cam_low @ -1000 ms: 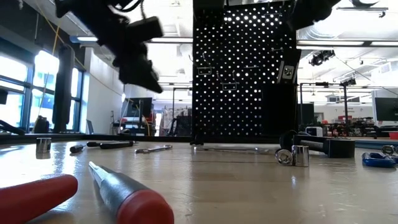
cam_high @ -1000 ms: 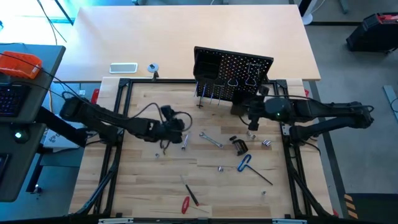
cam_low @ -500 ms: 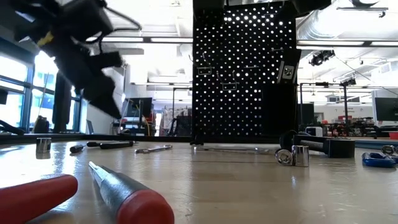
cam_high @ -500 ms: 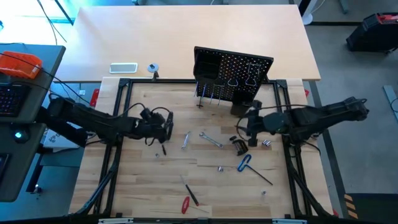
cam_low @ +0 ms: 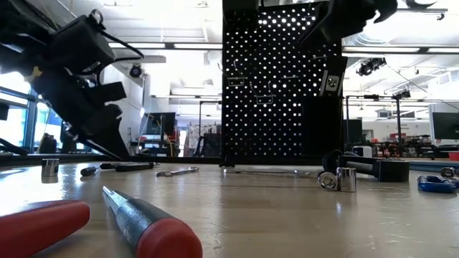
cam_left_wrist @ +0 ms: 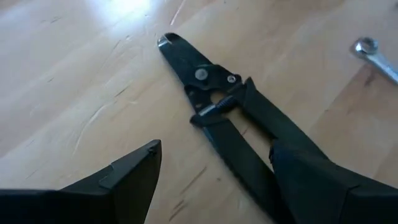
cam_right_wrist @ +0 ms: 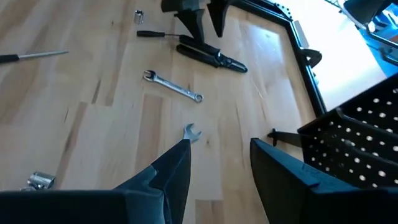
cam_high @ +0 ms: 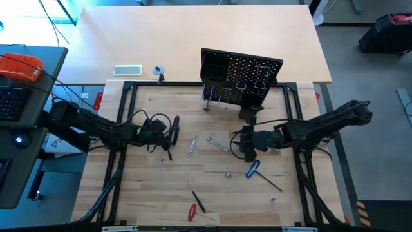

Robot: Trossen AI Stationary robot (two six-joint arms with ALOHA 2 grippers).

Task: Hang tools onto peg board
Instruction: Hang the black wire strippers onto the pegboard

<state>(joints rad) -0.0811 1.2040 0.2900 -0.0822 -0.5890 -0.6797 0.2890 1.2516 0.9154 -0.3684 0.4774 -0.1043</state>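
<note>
The black-handled pliers lie flat on the wooden table, jaws pointing away from my left gripper; they also show in the right wrist view. My left gripper is open and low over the pliers' handles, left of the table's middle. One handle runs between the fingers and the other passes under one finger. My right gripper is open and empty above the table's middle. The black peg board stands upright at the far edge. My left gripper comes at the pliers' handles slanting down from the table's left. One finger covers one handle. I cannot tell whether it touches it.
Two silver wrenches lie between the grippers. A blue-handled hex key, a small metal bit and a red-handled screwdriver lie nearer the front. A black frame borders the table.
My left gripper has gone down and toward the table's left edge, and now stands low over the pliers' handles. My right gripper has gone from in front of the peg board toward the near edge and the left, to the table's middle. The pliers have not moved.
</note>
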